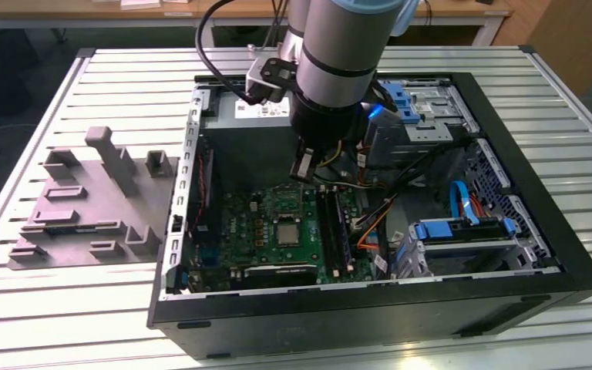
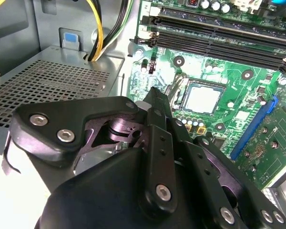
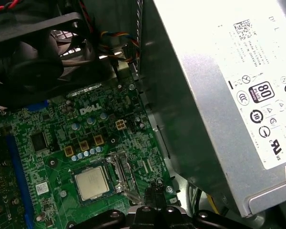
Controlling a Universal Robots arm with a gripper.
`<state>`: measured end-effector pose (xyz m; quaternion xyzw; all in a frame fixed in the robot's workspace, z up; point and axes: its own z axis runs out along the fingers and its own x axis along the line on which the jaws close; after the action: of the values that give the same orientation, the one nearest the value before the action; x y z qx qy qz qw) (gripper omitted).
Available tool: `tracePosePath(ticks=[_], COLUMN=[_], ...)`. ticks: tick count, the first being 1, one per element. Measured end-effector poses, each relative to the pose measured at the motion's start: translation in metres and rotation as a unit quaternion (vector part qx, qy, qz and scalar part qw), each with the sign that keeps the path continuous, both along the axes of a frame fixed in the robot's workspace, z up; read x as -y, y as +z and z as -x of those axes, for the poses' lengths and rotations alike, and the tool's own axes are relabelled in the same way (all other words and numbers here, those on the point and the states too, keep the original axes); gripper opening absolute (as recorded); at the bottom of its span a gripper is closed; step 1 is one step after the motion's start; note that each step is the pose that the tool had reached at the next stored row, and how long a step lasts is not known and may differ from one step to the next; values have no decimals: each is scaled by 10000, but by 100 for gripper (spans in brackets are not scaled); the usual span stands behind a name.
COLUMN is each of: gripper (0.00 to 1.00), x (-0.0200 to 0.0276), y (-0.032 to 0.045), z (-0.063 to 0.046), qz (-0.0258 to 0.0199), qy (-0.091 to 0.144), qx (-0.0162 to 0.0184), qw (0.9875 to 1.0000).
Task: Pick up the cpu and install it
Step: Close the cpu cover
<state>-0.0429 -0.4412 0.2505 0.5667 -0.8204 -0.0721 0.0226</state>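
Slatted bench, open PC case (image 1: 543, 254): cpu (image 3: 91, 183) already sits in mobo socket; gripper (image 3: 154, 192) fingers together, empty, hovering just beside it.

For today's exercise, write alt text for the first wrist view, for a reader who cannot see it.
A silvery square cpu sits in the socket of a green motherboard, with the dark gripper just beside the socket. A grey power supply box with a white label stands alongside, and a black fan sits past the board's far edge.
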Motion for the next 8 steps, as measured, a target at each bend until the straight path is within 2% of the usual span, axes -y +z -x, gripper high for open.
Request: tracePosePath(ticks=[8], gripper=[11], x=[-1], y=[0], z=[-1], qz=[-59], qy=[65], qx=[1], qw=[10000])
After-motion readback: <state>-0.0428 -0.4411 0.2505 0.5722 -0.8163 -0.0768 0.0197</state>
